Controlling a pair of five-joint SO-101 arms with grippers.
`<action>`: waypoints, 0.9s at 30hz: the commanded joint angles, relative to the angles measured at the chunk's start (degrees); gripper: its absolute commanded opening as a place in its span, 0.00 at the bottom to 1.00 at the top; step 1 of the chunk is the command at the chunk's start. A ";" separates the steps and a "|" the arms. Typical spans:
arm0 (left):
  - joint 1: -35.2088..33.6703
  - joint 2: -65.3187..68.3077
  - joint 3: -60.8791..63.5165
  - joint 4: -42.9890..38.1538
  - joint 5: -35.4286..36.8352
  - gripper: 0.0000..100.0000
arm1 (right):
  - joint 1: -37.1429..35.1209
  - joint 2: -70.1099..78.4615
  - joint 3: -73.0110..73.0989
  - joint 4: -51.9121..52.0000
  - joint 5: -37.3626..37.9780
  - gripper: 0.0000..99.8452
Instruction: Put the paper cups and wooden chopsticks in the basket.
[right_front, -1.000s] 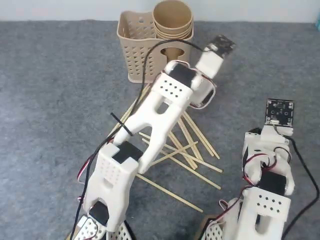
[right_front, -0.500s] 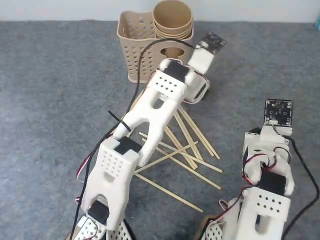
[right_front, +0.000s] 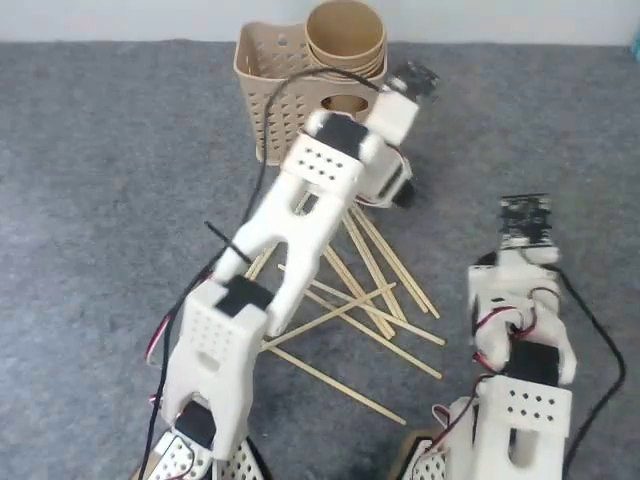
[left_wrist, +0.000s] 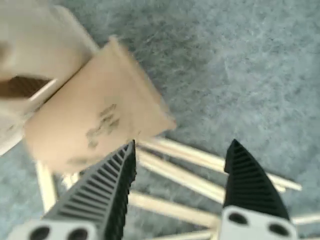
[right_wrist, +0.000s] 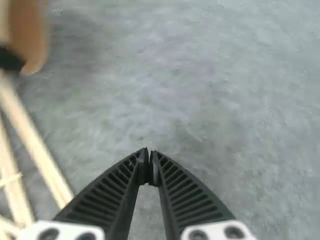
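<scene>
Light is even, diffuse and fairly bright, apparently from overhead. High view: faint, soft shadows under the chopsticks (right_front: 385, 335) and beside the basket (right_front: 270, 100) on the mat (right_front: 100, 200). The white left arm (right_front: 300, 220) shows no glare (basket hollow is shaded). Left wrist view: cup (left_wrist: 95, 115) evenly lit. Right wrist view: mat dims near the right gripper (right_wrist: 148, 152).

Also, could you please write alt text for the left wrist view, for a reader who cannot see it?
The left arm's black gripper, open, points at a brown paper cup lying tilted next to a beige plastic basket. Pale wooden chopsticks lie scattered on the grey carpet beneath.
</scene>
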 joint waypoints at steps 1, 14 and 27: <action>-1.41 -10.81 -2.51 4.84 0.79 0.25 | -4.53 0.84 -1.05 -1.01 2.64 0.03; -21.80 -40.97 6.99 13.54 0.18 0.25 | -14.81 14.81 -13.45 -1.98 -0.53 0.14; -39.56 -72.79 54.20 -5.54 0.44 0.25 | -16.92 36.53 -34.20 -0.31 -11.34 0.14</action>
